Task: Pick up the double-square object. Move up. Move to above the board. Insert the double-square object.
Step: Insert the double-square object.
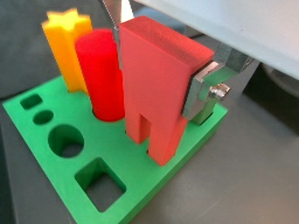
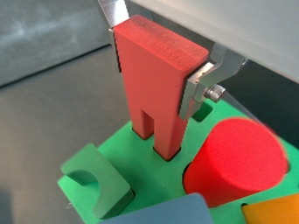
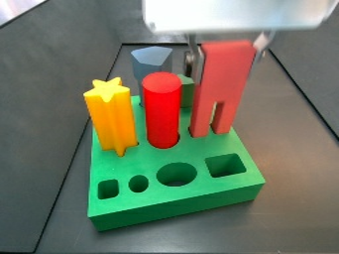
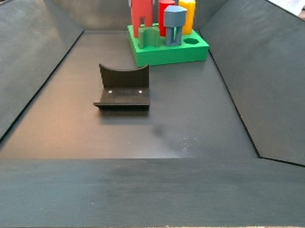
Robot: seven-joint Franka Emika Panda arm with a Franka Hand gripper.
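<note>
Two fingers: flat silver plates of the gripper (image 2: pixel 160 54) clamp the top of the double-square object (image 2: pixel 158 87) from both sides; jaws narrow, closed on the block.
Gripper pos: above the board (image 1: pixel 52 166), at its far edge in a side view (image 3: pixel 223 40); white housing overhead.
Finger detail: one plate w/ a screw shows in both wrist views (image 1: pixel 216 83); the opposite plate (image 1: pixel 112 13) only partly seen.
Double-square obj: salmon-red, upright, prongs pointing down at the board; in a side view (image 3: pixel 223 84) prong tips at about board-top level; can't tell whether they are in the holes or just over them.
Red cylinder (image 3: pixel 162 107): stands in the board just beside the block, approx 9 o'clock from it in that side view.
Yellow star post (image 3: pixel 110 114): further toward 9 o'clock, also standing in the board.
Open holes: rectangle, circle, small oval along the near edge (image 3: pixel 175 175).
Grey-blue piece (image 3: pixel 153 58): behind the cylinder, approx 12 o'clock; partly hidden.
Small green piece (image 2: pixel 100 179): w/ curved notch, on the board in a wrist view.
Fixture (image 4: pixel 121 87): dark bracket on the floor, well apart from the board (image 4: pixel 167 52), approx 7 o'clock from it.
Writing/labels: none readable.
</note>
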